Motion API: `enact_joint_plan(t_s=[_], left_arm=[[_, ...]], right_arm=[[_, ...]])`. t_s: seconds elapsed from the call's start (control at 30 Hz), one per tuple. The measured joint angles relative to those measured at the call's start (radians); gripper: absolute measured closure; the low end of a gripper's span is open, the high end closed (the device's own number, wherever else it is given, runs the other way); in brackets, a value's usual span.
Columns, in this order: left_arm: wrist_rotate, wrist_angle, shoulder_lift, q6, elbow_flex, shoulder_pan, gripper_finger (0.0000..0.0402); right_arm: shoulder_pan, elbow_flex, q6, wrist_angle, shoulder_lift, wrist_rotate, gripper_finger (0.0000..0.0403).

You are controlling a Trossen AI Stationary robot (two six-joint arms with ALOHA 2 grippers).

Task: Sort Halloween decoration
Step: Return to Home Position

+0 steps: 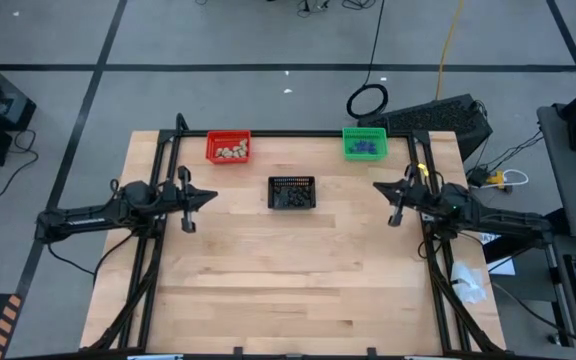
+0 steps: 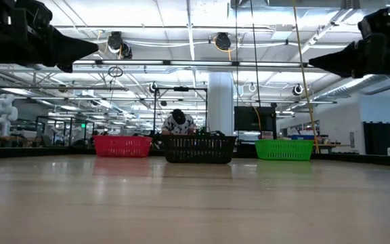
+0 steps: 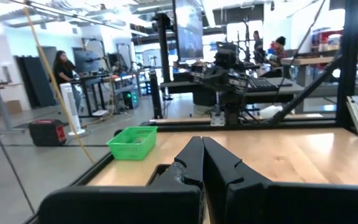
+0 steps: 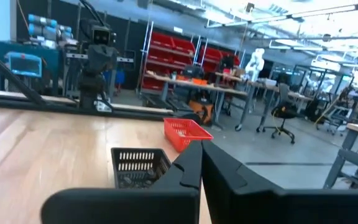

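Three small baskets stand on the wooden table. The red basket (image 1: 228, 147) at the far left holds pale beige lumps (image 1: 231, 152). The green basket (image 1: 364, 143) at the far right holds blue trinkets (image 1: 366, 149). The black basket (image 1: 292, 193) in the middle holds dark bits. My left gripper (image 1: 212, 196) is at the left, shut and empty, pointing level toward the table's middle, well above the top (image 2: 90, 47). My right gripper (image 1: 376, 186) mirrors it at the right, shut and empty (image 4: 201, 144).
Bare tabletop (image 1: 288, 280) spreads from the baskets to the near edge. A black frame rail (image 1: 288, 133) runs along the far edge behind the baskets. Beyond the far right corner lie a large black case and a cable coil (image 1: 368, 100). A person (image 2: 179, 122) is behind the table.
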Motion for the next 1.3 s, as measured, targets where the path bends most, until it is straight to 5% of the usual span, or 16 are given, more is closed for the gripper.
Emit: enact_joint_plan(t_s=[0.17, 0.67, 1.3], left_arm=[[-0.038, -0.096, -0.096, -0.010, 0.000, 0.000, 0.0402], [-0.125, -0.016, -0.095, -0.028, -0.032, 0.000, 0.0402], [-0.131, -0.153, -0.095, -0.131, -0.033, 0.000, 0.0402]], right_arm=[[0.010, -0.036, -0.002, -0.020, -0.037, -0.001, 0.0403], [0.009, -0.070, 0.070, -0.039, -0.042, 0.004, 0.0403], [0.008, -0.073, 0.048, -0.033, -0.042, 0.068, 0.0403]])
